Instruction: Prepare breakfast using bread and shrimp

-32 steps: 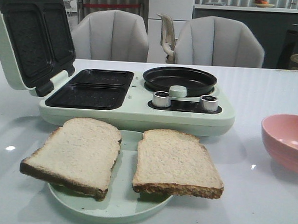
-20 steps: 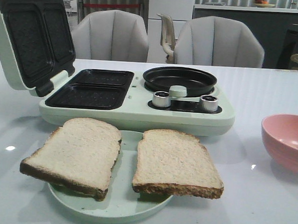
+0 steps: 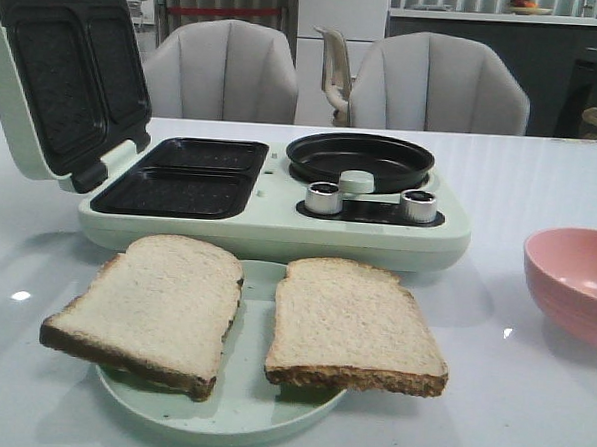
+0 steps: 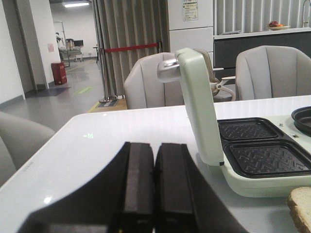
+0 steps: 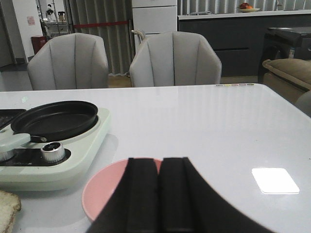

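Two slices of bread, one on the left (image 3: pixel 154 306) and one on the right (image 3: pixel 348 321), lie side by side on a pale green plate (image 3: pixel 244 401) in front of the appliance. No shrimp shows in any view. Neither gripper appears in the front view. In the left wrist view my left gripper (image 4: pixel 154 145) is shut and empty, above the table to the left of the appliance's raised lid (image 4: pixel 197 107); a bread corner (image 4: pixel 301 206) shows at the edge. My right gripper (image 5: pixel 160 160) is shut and empty, held level well above the table, short of the pink bowl (image 5: pixel 104 189).
The pale green appliance (image 3: pixel 279 222) stands mid-table with its lid (image 3: pixel 61 71) open to the left, two dark sandwich wells (image 3: pixel 186 178), a round black pan (image 3: pixel 360 159) and two silver knobs (image 3: pixel 323 197). A pink bowl (image 3: pixel 576 283) sits at the right. Grey chairs stand behind the table.
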`<control>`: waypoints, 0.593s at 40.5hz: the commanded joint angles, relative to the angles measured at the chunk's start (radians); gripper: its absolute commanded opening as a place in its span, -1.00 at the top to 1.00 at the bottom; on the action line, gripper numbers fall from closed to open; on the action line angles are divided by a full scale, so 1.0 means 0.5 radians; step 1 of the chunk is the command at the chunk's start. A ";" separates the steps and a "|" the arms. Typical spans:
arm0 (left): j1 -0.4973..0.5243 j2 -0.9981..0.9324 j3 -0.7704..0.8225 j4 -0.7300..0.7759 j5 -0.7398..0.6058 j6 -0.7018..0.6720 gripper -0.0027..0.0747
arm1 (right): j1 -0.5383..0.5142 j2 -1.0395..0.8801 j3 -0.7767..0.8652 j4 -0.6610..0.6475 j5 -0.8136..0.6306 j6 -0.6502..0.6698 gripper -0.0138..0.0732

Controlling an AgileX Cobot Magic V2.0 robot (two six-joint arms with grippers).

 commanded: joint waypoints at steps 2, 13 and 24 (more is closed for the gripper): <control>-0.014 -0.042 0.016 0.021 -0.199 -0.007 0.65 | -0.017 -0.045 -0.034 0.007 -0.216 -0.017 0.60; -0.027 -0.042 -0.073 -0.007 -0.495 -0.035 0.65 | -0.017 -0.043 -0.223 0.023 -0.086 -0.017 0.60; -0.027 0.172 -0.812 -0.007 0.161 -0.035 0.65 | -0.017 0.277 -1.008 0.023 0.499 -0.019 0.60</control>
